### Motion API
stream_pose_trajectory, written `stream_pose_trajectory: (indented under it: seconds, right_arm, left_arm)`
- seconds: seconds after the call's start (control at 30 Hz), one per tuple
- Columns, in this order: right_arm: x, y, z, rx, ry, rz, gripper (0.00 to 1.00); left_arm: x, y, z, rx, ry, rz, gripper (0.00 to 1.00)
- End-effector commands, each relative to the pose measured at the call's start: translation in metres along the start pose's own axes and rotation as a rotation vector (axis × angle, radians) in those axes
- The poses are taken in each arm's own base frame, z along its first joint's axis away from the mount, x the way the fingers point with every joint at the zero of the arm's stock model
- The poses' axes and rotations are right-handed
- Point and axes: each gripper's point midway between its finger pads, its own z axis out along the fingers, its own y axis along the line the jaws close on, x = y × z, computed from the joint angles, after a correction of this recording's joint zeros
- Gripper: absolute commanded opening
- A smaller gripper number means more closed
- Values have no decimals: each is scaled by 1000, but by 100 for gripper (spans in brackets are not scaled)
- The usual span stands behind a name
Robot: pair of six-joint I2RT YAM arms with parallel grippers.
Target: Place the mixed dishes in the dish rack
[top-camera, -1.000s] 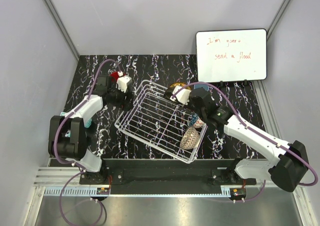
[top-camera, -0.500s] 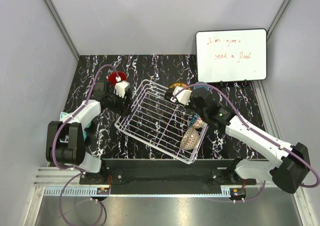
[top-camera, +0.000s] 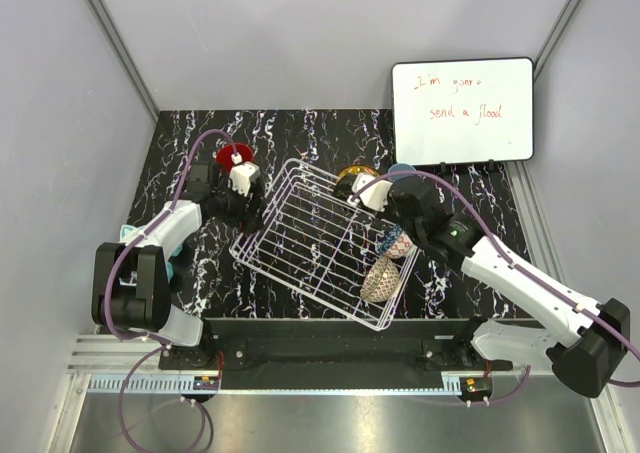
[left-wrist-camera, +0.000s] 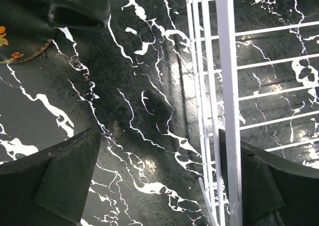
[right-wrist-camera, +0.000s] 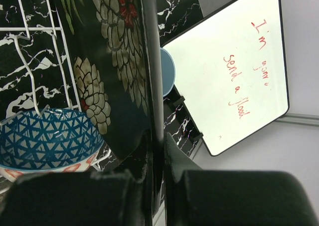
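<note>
The white wire dish rack (top-camera: 310, 238) lies in the middle of the black marbled table. A blue patterned bowl (top-camera: 395, 241) and a beige-brown bowl (top-camera: 380, 278) sit in its right end. My right gripper (top-camera: 390, 211) is shut on the floral dark-backed saucer (right-wrist-camera: 114, 61), held on edge above the blue bowl (right-wrist-camera: 45, 136). My left gripper (top-camera: 248, 205) is open and empty at the rack's left corner. In the left wrist view its jaws straddle the rack's edge wire (left-wrist-camera: 228, 86). The red mug (top-camera: 233, 156) stands behind it. The light blue cup (top-camera: 402, 170) is behind the rack.
The whiteboard (top-camera: 462, 110) stands at the back right, close behind the cup (right-wrist-camera: 168, 79). A teal object (top-camera: 130, 235) lies by the left arm. A dark rounded shape (left-wrist-camera: 75, 6) and a patterned dish edge (left-wrist-camera: 10, 49) show at the left wrist view's top left.
My right gripper has moved the saucer only slightly, over the rack's right end. My left gripper shifted slightly, uncovering the red mug, then stayed still.
</note>
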Motion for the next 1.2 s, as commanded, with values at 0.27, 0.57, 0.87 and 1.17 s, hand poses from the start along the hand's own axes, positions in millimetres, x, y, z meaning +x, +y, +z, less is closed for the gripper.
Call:
stream_pose_trajectory:
  seconds: [0.27,0.57,0.87,1.17]
  right_arm:
    - [5,-86,-63,274,44,115,0]
    - [17,-73,-63,237,72,117,0]
    - [17,-33,-29,119,95,124,0]
    - [17,-6,-4,53,98,126,0]
  left_arm:
    - [-8,5,-4,-15,-31,6,98]
    - [-11,5,-4,-10,-36,-5,98]
    - [-13,3,-8,-3,-47,-2,98]
    - [-17,1,-8,7,-60,-13,98]
